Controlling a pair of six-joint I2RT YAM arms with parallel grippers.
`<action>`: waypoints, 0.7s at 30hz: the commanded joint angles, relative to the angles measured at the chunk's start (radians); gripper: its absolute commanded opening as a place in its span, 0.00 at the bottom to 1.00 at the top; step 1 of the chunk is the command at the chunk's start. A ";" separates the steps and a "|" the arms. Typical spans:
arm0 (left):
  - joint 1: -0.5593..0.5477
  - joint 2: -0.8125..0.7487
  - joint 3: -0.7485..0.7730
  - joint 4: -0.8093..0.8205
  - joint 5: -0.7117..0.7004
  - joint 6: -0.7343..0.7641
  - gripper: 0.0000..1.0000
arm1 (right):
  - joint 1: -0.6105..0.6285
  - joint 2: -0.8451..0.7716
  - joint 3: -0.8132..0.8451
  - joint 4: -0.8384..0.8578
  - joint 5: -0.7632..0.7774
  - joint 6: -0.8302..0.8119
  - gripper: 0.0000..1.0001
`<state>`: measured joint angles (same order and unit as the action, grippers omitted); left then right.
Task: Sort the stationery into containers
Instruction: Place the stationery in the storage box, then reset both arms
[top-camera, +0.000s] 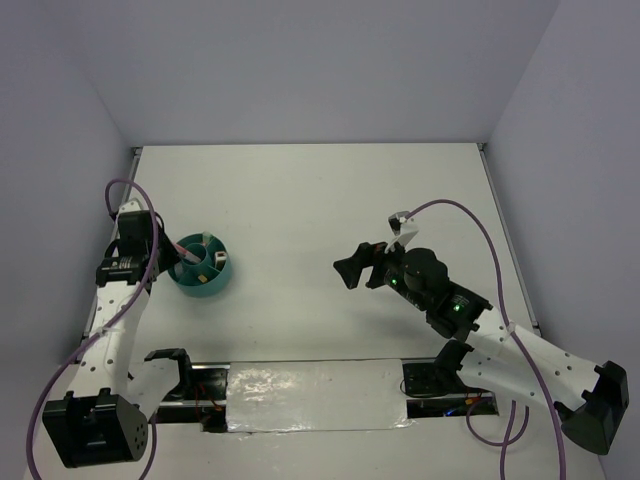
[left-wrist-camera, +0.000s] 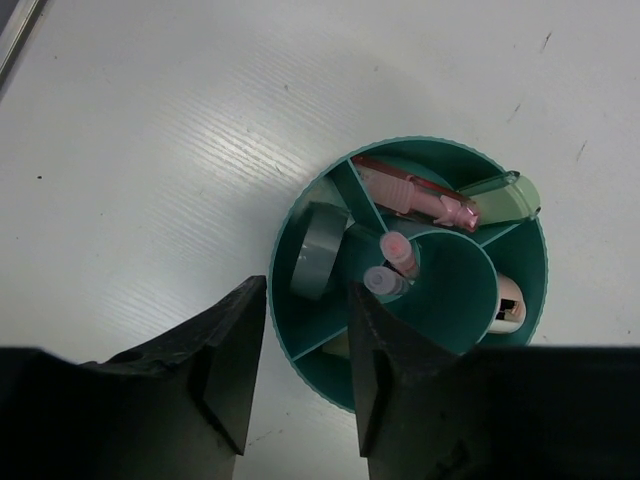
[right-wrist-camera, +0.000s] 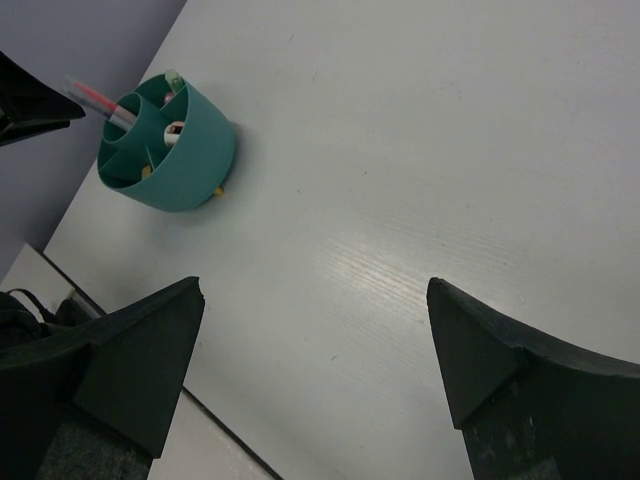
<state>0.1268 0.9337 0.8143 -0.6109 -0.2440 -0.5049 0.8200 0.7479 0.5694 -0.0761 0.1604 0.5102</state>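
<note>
Both grippers hang open and empty. The left gripper (left-wrist-camera: 307, 290) holds its fingers moderately apart just above the near rim of the teal organizer (left-wrist-camera: 450, 290). One finger is over the rim's inside, the other over bare table (top-camera: 330, 200) just outside it. The organizer stands near the table's left edge, close to the left wall. Inside, two pens (left-wrist-camera: 397, 245) stand upright in the central cup. A pink stick (left-wrist-camera: 415, 195) lies in a far compartment, a mint-green tube (left-wrist-camera: 505, 197) pokes past the far rim, and a grey roll (left-wrist-camera: 318, 250) sits on edge at the left. The right gripper (right-wrist-camera: 315, 290) spreads wide over open tabletop, well apart from the organizer, with bare surface all around.
</note>
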 joint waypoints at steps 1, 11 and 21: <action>0.005 -0.016 -0.004 0.030 0.003 -0.014 0.51 | -0.005 -0.010 0.046 0.002 0.007 -0.016 1.00; 0.005 -0.095 0.054 -0.018 0.069 0.006 0.52 | -0.004 -0.001 0.089 -0.039 -0.002 -0.030 1.00; 0.004 -0.223 0.242 -0.102 0.264 0.135 0.99 | -0.002 -0.036 0.412 -0.442 0.149 -0.150 1.00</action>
<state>0.1276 0.7368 0.9829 -0.7116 -0.0868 -0.4393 0.8200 0.7307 0.8429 -0.3569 0.2085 0.4206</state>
